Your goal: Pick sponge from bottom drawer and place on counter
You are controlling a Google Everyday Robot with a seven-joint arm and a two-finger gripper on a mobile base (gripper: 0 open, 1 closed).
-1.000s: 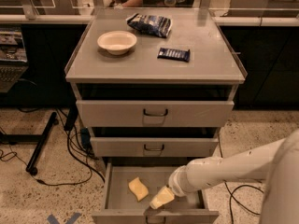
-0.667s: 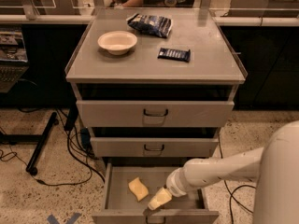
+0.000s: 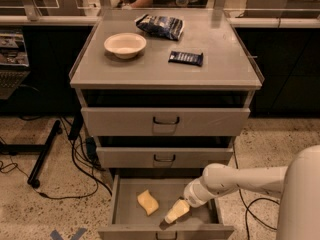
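Observation:
The bottom drawer [image 3: 125,219] of the grey cabinet stands pulled open. The pale-yellow sponge [image 3: 148,202] lies flat on its floor, left of centre. My gripper [image 3: 176,213] reaches in from the right on a white arm and sits low in the drawer, just right of the sponge and apart from it. It holds nothing that I can see. The counter [image 3: 160,71] is the grey top of the cabinet, above the two upper drawers.
On the counter sit a round cream bowl [image 3: 125,45], a dark chip bag [image 3: 160,26] and a small dark snack bar [image 3: 185,58]. The top drawer [image 3: 166,120] and middle drawer [image 3: 165,157] are shut. Cables and a black stand leg [image 3: 42,154] lie on the floor at left.
The arm and gripper have shifted slightly within the drawer. The sponge has not moved.

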